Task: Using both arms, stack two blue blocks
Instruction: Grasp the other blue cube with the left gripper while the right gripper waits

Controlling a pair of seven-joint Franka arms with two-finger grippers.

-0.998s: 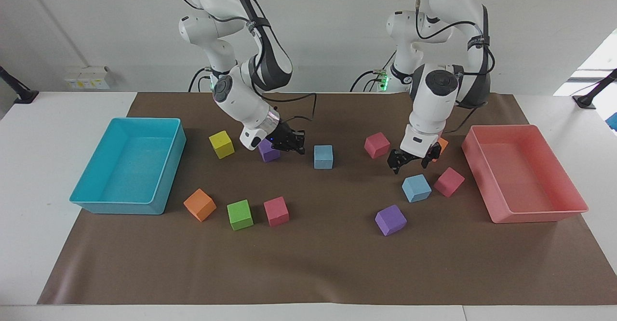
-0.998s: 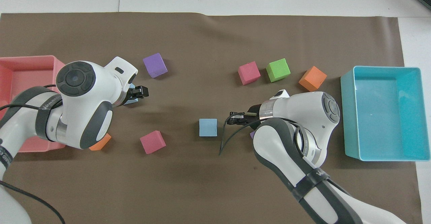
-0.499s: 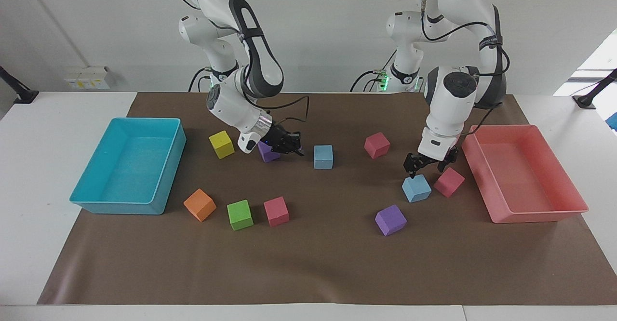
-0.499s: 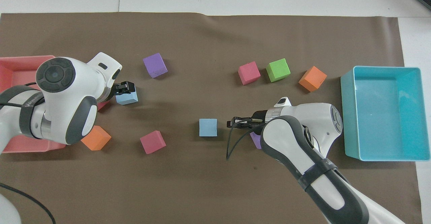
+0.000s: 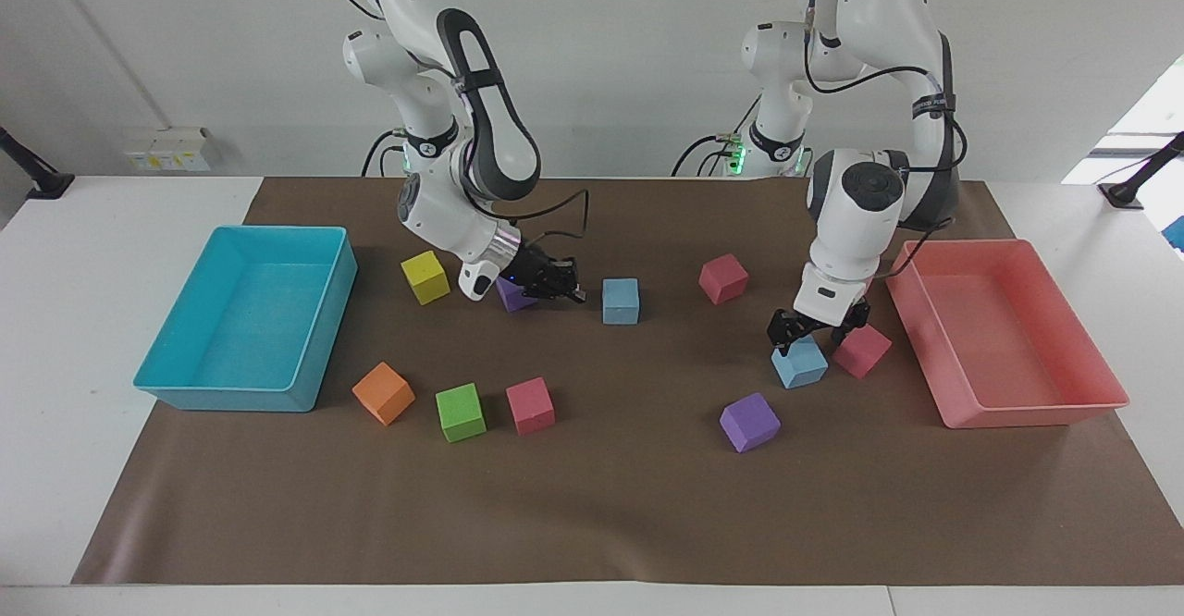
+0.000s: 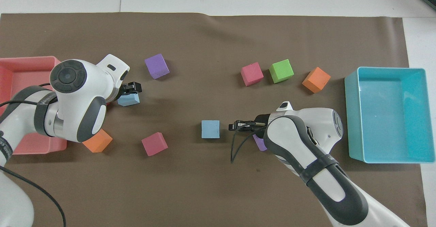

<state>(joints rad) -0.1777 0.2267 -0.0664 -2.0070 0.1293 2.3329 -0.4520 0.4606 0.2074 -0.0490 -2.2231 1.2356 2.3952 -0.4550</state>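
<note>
One blue block [image 5: 621,301] lies mid-mat; it also shows in the overhead view [image 6: 210,129]. My right gripper [image 5: 566,282] hangs low and open beside it, toward the right arm's end, a small gap away, and shows in the overhead view [image 6: 235,126]. The other blue block [image 5: 800,363] lies near the pink tray and is partly covered in the overhead view [image 6: 129,100]. My left gripper [image 5: 816,327] is open just over it, one fingertip at its top edge; it shows in the overhead view too [image 6: 133,88].
A purple cube [image 5: 511,296] sits under the right wrist, a yellow one [image 5: 425,277] beside it. Pink cubes [image 5: 862,350] [image 5: 723,278] and a purple cube [image 5: 750,422] lie around the left gripper. There is also a turquoise tray [image 5: 314,357] and a pink tray [image 5: 925,338].
My left gripper has swung toward the pink tray and come down over the blue block there. My right gripper has dropped slightly and stays beside the middle blue block.
</note>
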